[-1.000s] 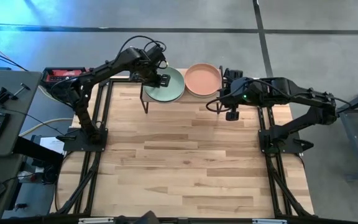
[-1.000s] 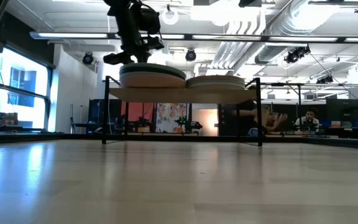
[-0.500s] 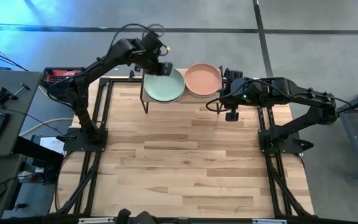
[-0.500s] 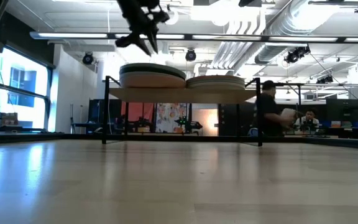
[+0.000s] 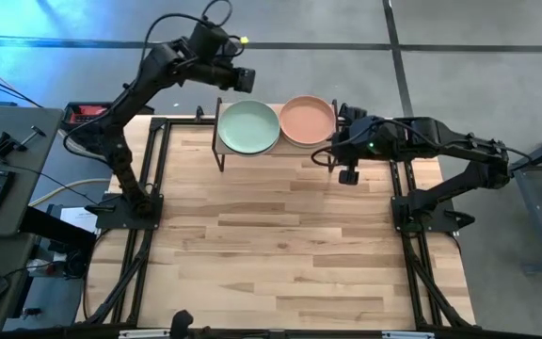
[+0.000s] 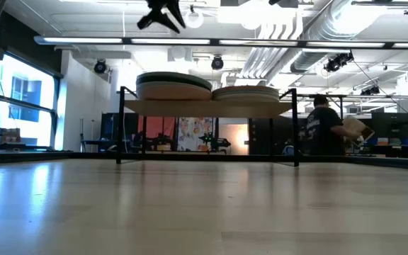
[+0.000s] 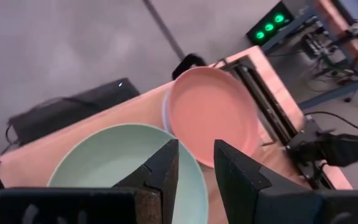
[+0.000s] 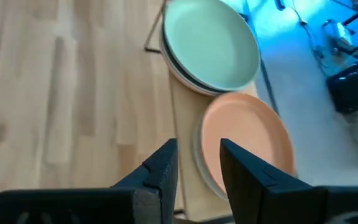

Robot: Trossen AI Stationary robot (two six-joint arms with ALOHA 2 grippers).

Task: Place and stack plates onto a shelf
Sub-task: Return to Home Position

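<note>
Overhead, the scene runs from biggest to smallest like this:

- The wooden table is the broad surface, with an arm mounted at either side.
- The shelf stands at the table's far edge on thin black legs, its light top carrying two stacks of plates side by side.
- The left stack is the taller one and is topped by the green plate. Darker and paler rims show beneath it.
- The right stack is topped by the peach plate, with a pale rim showing under it.
- The left gripper hangs high above the shelf, past the far edge by the green plate. Its fingers are slightly apart and hold nothing.
- The right gripper waits just off the shelf's right end, near the peach plate. Its fingers are also a little apart and empty.
</note>
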